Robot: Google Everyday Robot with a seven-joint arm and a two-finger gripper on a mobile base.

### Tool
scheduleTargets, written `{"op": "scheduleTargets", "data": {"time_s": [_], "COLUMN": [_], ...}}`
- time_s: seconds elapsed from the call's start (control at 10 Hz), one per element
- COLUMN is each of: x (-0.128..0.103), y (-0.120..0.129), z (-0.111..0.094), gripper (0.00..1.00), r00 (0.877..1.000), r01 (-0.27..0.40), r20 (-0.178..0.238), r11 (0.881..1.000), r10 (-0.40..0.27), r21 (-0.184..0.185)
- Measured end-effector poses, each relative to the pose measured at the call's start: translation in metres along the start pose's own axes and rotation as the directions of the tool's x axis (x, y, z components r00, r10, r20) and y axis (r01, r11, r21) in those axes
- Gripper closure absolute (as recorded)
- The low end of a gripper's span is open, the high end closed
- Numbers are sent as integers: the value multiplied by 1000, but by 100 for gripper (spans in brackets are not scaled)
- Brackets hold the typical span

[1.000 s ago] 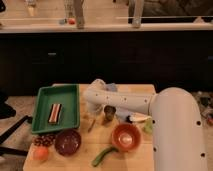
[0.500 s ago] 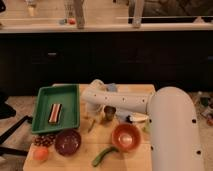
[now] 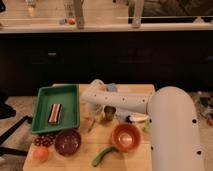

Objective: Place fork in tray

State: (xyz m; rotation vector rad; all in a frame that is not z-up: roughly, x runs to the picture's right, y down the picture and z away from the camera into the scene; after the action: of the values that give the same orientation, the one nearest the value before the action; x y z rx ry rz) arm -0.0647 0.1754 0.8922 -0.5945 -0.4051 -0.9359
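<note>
White robot arm's claw [image 3: 94, 118] hung low over the wooden worktop [image 3: 83, 159] just right of the green tray [image 3: 60, 97], directly above the slender fork [image 3: 91, 126]. Whether the claw had taken hold of the fork could not be told. The fork lay outside the tray, by its near right corner, so the lift, the carry leftward and the release all appeared left to do.

A kitchen-like room: dark cabinets [image 3: 100, 60] under a long counter [image 3: 105, 27], an orange bowl [image 3: 125, 137] on a wooden table [image 3: 82, 159].
</note>
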Motion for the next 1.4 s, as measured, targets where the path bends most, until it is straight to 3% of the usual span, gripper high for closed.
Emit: {"op": "scheduleTargets", "data": {"time_s": [0.8, 1.1, 1.4], "x": [-2, -3, -6], "y": [3, 5, 8], "z": [2, 5, 3], "gripper": [74, 97, 100], "r00": [999, 999, 999], "r01": [25, 26, 33], "r20": [-20, -23, -20], "r11": [999, 999, 998], "r10": [-26, -26, -34], "r21": [-32, -37, -46]}}
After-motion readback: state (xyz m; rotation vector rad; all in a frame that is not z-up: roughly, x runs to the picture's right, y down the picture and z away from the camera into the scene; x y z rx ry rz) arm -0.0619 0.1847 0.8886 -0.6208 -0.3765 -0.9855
